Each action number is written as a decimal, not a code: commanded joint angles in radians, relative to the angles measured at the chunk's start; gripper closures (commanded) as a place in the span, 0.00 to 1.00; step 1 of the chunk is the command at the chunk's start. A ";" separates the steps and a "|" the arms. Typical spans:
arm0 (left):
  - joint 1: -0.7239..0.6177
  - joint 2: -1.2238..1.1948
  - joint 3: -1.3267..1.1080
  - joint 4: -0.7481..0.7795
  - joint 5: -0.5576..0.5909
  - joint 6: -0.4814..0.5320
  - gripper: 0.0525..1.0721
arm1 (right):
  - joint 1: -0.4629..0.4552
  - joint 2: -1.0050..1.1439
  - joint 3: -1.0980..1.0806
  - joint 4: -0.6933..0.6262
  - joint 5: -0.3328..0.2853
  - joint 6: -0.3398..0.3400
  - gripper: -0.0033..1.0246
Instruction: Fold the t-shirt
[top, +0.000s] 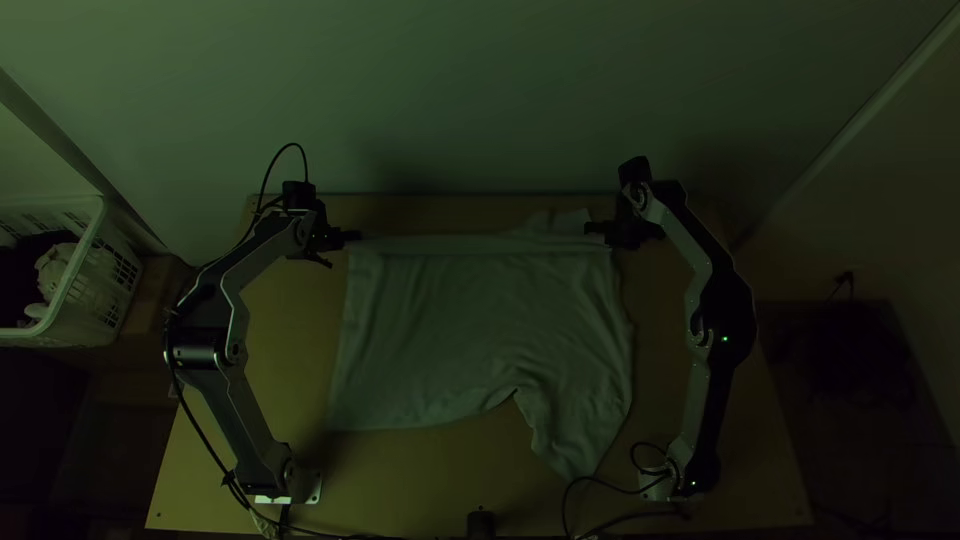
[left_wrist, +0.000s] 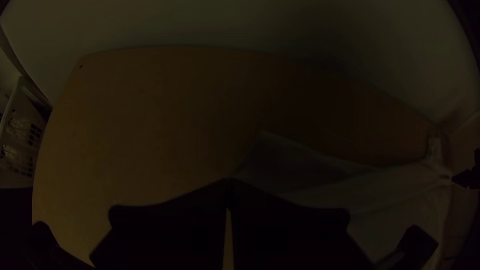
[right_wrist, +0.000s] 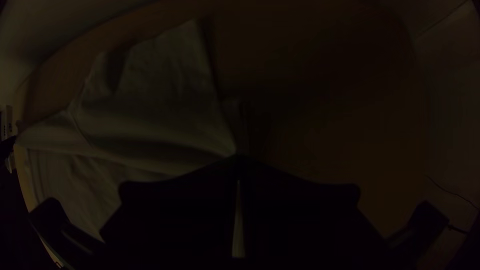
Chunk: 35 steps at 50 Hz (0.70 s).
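Pale, soft cloth t-shirt (top: 470, 330) lies on the light wooden table (top: 400, 480), mostly spread, with a narrow doubled strip along its far side. Its body runs from there toward the arms' bases. A loose lobe (top: 575, 435), probably a sleeve, points to the near edge on the right arm's side; a smaller flap sticks out beyond the strip, near the right gripper.

Left gripper, two wide flat black fingers (left_wrist: 229, 184): tips together, apparently pinching the far corner on its side. Right gripper, same black build (right_wrist: 240, 160): tips closed, seemingly on the other end of that strip.

Key relation: the gripped line runs crosswise between the grippers, one at each end; the bulk lies on its near side. Judgement: a fold toward the bases needs both to travel level, together. Uneven travel would skew it.
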 joint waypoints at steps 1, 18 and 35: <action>0.006 -0.065 -0.058 0.012 0.000 -0.008 0.98 | -0.002 -0.077 -0.083 0.007 0.014 -0.005 0.97; -0.003 -0.170 -0.182 0.034 0.005 -0.003 0.98 | 0.011 -0.232 -0.333 0.101 0.014 -0.001 0.97; -0.008 -0.256 -0.314 0.070 0.005 -0.007 0.98 | 0.018 -0.339 -0.446 0.147 0.014 0.016 0.97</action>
